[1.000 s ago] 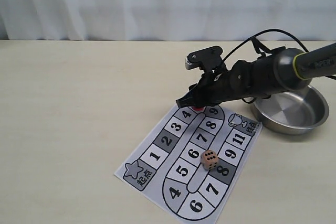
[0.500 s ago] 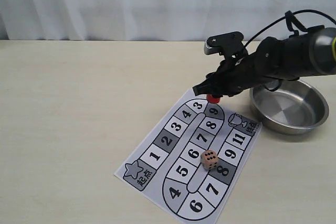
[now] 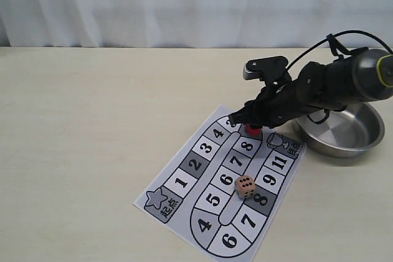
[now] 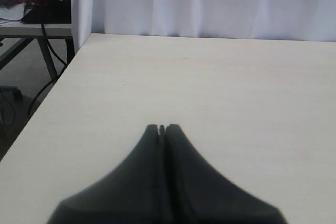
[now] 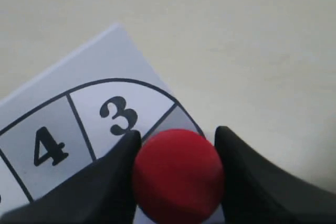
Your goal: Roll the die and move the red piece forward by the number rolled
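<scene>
Clenched on the small red cylinder piece (image 3: 251, 130), the right pincer (image 3: 248, 122) had carried it past the 3 of the printed numbered paper board (image 3: 195, 165) and lowered it at the top bend, above the 8. Only release seemed left. The tan pipped wooden die (image 3: 245, 186) lay mid-board. The left pincer (image 4: 163, 128) was pressed shut and empty.

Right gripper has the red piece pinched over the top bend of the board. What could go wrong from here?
The red piece, clamped in the right gripper, sits by the line between square 3 and the grey square beside it; released there, it may straddle two squares. The die lies on the paper board, so a low pass could knock it and change the roll.
</scene>
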`<control>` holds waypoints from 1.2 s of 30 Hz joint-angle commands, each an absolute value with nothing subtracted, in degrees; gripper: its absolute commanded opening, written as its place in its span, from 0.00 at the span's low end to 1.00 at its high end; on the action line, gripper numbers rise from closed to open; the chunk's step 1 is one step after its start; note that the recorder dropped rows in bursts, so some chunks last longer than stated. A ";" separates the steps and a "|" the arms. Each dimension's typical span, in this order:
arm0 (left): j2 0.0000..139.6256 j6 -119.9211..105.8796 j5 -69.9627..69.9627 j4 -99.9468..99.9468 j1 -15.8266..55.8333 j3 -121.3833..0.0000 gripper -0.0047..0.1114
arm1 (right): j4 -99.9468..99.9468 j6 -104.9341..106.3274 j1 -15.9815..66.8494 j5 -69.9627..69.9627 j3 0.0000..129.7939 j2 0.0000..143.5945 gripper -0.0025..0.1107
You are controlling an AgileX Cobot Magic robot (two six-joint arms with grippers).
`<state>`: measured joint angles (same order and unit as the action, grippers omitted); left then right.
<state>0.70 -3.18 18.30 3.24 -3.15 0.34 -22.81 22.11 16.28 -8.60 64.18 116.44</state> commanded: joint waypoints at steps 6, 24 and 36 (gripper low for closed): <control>0.67 -3.19 17.52 3.06 -2.68 0.00 0.04 | -23.08 21.79 16.32 -10.33 63.77 115.66 0.48; 0.67 -3.19 17.52 3.06 -2.68 0.00 0.04 | -22.30 18.25 5.53 -24.44 63.98 99.36 0.15; 0.67 -3.19 17.52 3.06 -2.68 0.00 0.04 | -13.22 18.40 -5.43 -34.93 63.98 97.51 0.06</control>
<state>0.70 -3.18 18.30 3.24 -3.15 0.34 -13.89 18.38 -3.95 -33.59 64.06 98.05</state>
